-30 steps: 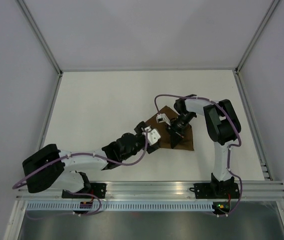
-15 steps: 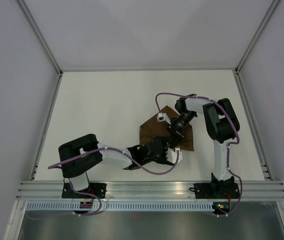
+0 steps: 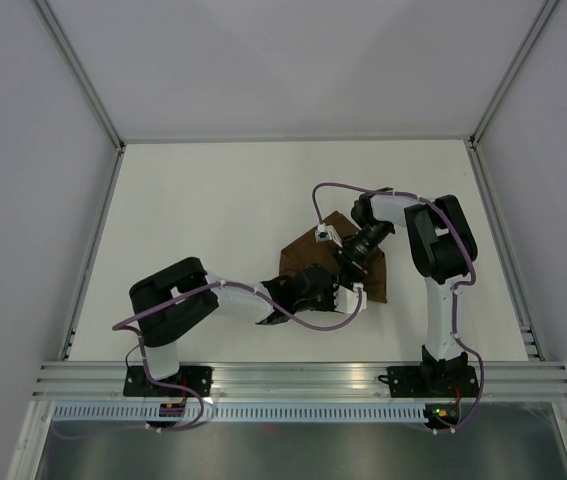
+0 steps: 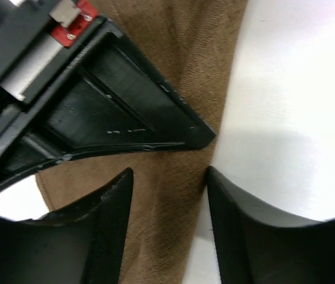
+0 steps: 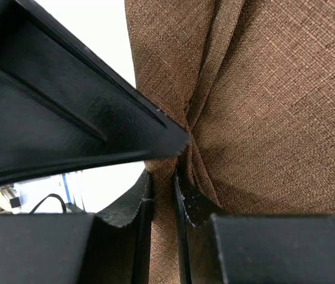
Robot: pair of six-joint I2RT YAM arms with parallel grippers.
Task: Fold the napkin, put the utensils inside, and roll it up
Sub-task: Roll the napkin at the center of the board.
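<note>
The napkin (image 3: 298, 255) is a plain brown cloth of matte woven fabric. It lies crumpled and partly folded on the table (image 3: 193, 200), a little right of the middle, in the near half. One raised crease of it is squeezed between the fingers of the right gripper (image 5: 162, 182).

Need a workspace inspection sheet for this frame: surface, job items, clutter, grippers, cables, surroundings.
Surface: white table, with the napkin lying right of centre.
Job's things: napkin, brown, rumpled, between the two grippers. Knife: nothing seen.
Clutter: nothing seen.
Grippers: right gripper shut, pinching a raised fold of the napkin. Left gripper open, with its fingers on either side of a strip along the napkin's edge.
Cables: purple cables run along both arms; the right one loops free above the arm.
Surroundings: grey walls on three sides, aluminium rail at the near edge.
</note>
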